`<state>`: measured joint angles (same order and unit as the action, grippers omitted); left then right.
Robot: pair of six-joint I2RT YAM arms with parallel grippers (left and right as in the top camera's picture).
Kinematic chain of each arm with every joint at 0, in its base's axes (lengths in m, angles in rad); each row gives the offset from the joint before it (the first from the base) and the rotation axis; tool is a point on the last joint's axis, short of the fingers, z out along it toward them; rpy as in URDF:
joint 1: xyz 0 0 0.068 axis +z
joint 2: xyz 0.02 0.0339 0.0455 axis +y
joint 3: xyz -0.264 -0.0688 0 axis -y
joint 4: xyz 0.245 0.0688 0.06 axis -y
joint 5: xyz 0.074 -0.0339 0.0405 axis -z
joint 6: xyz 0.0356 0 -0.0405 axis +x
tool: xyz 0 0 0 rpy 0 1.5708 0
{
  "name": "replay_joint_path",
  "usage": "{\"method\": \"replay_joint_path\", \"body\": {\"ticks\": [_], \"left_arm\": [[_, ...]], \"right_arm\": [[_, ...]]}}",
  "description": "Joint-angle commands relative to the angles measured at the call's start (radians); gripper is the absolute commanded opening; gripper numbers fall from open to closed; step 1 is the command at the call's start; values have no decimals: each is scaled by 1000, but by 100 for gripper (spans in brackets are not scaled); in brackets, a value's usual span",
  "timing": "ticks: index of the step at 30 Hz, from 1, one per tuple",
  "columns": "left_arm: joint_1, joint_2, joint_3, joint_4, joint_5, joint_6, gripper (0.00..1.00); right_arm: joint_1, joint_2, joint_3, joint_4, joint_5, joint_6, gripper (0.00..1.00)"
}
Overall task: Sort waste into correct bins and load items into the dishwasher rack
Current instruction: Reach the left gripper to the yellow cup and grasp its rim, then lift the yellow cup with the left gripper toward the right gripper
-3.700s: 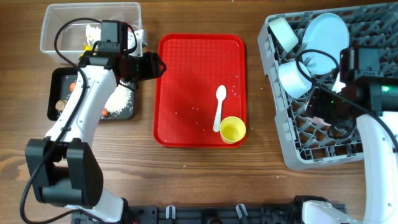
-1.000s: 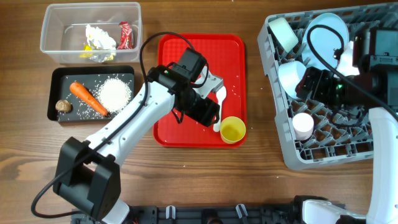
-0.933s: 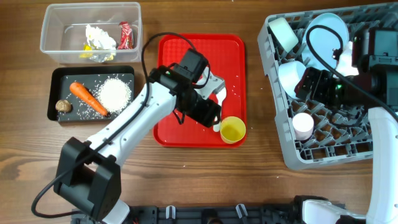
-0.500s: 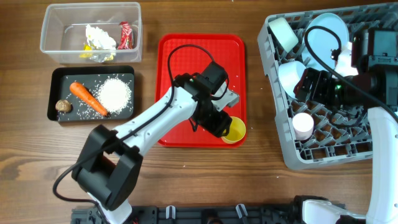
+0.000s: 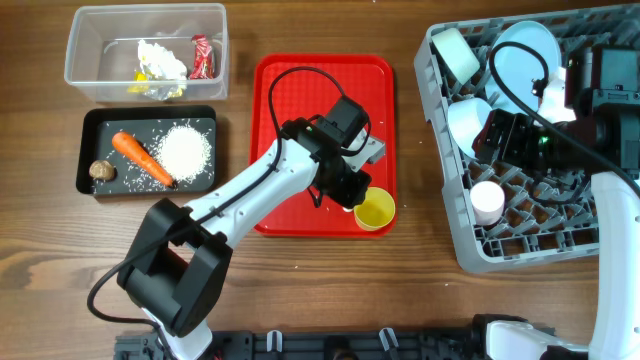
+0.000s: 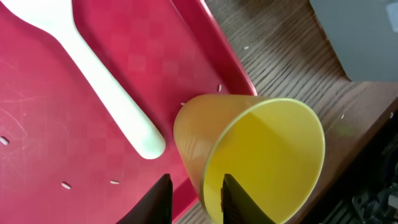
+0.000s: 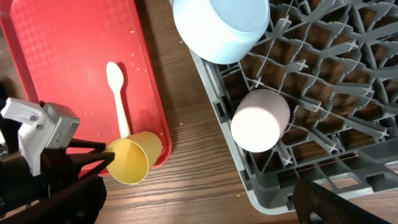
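The yellow cup (image 5: 375, 209) stands tilted at the front right corner of the flat red tray (image 5: 310, 100). My left gripper (image 5: 354, 193) is closing, with its fingers (image 6: 196, 199) either side of the cup's near wall (image 6: 261, 155). The white spoon (image 6: 106, 81) lies on the tray beside the cup. My right gripper (image 5: 497, 140) hangs open and empty over the dishwasher rack (image 5: 540, 230). The rack holds a white bowl (image 5: 457, 50), a pale blue plate (image 5: 525, 50), a pale blue bowl (image 5: 470, 125) and the pink cup (image 5: 487, 200). The right wrist view shows the pink cup (image 7: 260, 119) and yellow cup (image 7: 132, 160).
The clear tub (image 5: 145, 20) at the back left holds tissue (image 5: 160, 58) and a red wrapper (image 5: 203, 55). The black tray (image 5: 90, 130) in front of it holds the carrot (image 5: 140, 158), rice (image 5: 185, 150) and a brown lump (image 5: 99, 171). Rice grains dot the red tray.
My left gripper has moved right along the red tray, past the spoon, to the yellow cup. The right arm has shifted a little over the rack.
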<state>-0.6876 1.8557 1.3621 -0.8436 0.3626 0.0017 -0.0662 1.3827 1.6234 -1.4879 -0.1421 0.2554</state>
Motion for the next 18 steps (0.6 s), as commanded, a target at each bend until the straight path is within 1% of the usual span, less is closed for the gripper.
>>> {"method": "replay_joint_path", "body": {"ticks": [1, 3, 4, 5, 6, 8, 13, 17, 18], "left_arm": [[-13, 26, -6, 5, -10, -15, 26], [-15, 41, -6, 5, -14, -25, 20], [-15, 51, -6, 6, -31, -46, 11], [-15, 52, -6, 6, -45, -60, 6], [-14, 53, -6, 6, -63, -72, 4], [-14, 51, -6, 8, -91, -94, 4], [18, 23, 24, -6, -69, -149, 4], [96, -24, 61, -12, 55, -149, 4], [157, -43, 79, -12, 147, -149, 4]], "right_arm": [[9, 3, -13, 2, -16, -19, 98], [9, 3, -13, 2, -16, -19, 98], [9, 3, -13, 1, -16, -20, 98], [9, 3, -13, 0, -16, -20, 98], [9, 3, -13, -2, -16, -20, 98], [9, 3, -13, -5, -16, -20, 98], [9, 3, -13, -5, -30, -20, 97], [13, 3, -13, 19, -143, -75, 95], [19, 3, -13, 46, -222, -112, 95]]}}
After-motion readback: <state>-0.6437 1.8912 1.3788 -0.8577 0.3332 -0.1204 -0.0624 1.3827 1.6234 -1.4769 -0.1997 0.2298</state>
